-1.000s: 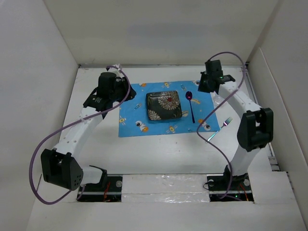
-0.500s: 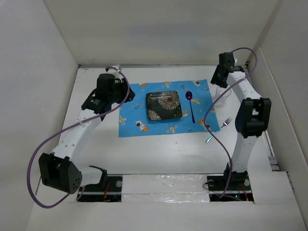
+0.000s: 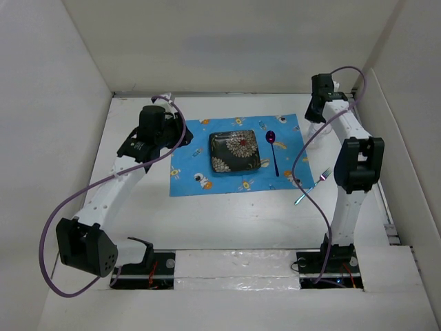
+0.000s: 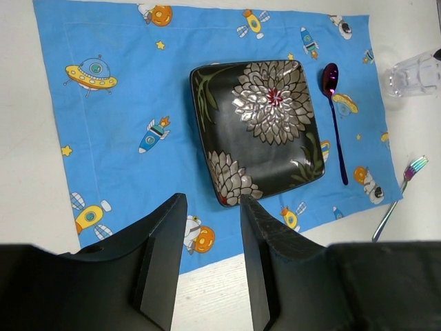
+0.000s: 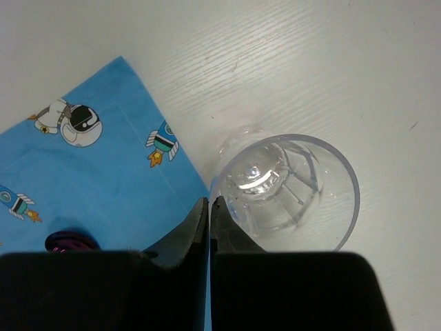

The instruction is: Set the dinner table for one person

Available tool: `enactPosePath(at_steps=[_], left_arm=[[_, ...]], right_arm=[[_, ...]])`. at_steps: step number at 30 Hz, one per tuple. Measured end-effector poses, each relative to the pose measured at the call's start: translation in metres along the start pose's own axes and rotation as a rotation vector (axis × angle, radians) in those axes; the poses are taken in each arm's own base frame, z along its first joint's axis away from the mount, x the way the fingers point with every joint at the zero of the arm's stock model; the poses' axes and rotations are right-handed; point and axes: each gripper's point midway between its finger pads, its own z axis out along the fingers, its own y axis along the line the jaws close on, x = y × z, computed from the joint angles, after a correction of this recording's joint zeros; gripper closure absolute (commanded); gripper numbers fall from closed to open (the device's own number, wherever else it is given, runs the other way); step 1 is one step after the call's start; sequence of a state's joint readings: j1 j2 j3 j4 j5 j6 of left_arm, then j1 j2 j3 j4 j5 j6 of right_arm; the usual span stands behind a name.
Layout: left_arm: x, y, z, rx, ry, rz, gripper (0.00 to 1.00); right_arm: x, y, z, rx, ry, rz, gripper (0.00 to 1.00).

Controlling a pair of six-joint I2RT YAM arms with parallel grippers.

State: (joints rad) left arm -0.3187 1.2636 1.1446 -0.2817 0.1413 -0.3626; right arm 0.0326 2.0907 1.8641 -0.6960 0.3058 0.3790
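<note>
Table (image 3: 227, 221) setting for one is well along. A blue mat (image 3: 200, 148) lies toward the far edge, with a dark flowered plate (image 3: 234, 152) at its middle and a purple spoon (image 3: 273, 152) on the mat just right of the plate. A clear glass (image 5: 286, 193) stands upright on the bare table, touching or just off the mat's far right corner. A fork (image 3: 315, 184) lies askew on the table beyond the mat's near right corner, toward the right edge.

The step in hand looks to be the glass. The right gripper (image 5: 209, 214) hangs over it with its fingers pressed flat together and nothing between them. Their tips sit just outside the rim on the mat side; whether they touch the glass cannot be told. The glass is not grasped. If it is to be shifted, the fingers must first spread and straddle the wall. If it is done, the fork seems the next piece. That calls for a low, flat pinch on a thin handle and then a straight placement beside the plate.

The left gripper (image 4: 212, 203) hovers above the mat's far left corner with its fingers partly spread, holding and touching nothing.
</note>
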Motion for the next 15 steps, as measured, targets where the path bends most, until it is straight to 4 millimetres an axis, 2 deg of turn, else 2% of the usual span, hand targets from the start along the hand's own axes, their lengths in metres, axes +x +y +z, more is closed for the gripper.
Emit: enactPosePath(at_steps=[2, 5, 11, 15], left_arm=[[0.001, 0.001, 0.002, -0.002, 0.005, 0.002, 0.67], [0.004, 0.002, 0.005, -0.007, 0.016, 0.005, 0.67], [0.011, 0.004, 0.010, -0.009, 0.048, 0.008, 0.67], [0.009, 0.002, 0.010, 0.001, 0.049, 0.009, 0.66]], right_arm=[[-0.004, 0.003, -0.005, 0.001, -0.017, -0.014, 1.00], [-0.010, 0.021, -0.017, -0.025, -0.042, -0.057, 1.00], [-0.046, 0.087, -0.049, -0.148, -0.165, -0.134, 1.00], [-0.044, 0.115, -0.042, -0.194, -0.167, -0.184, 1.00]])
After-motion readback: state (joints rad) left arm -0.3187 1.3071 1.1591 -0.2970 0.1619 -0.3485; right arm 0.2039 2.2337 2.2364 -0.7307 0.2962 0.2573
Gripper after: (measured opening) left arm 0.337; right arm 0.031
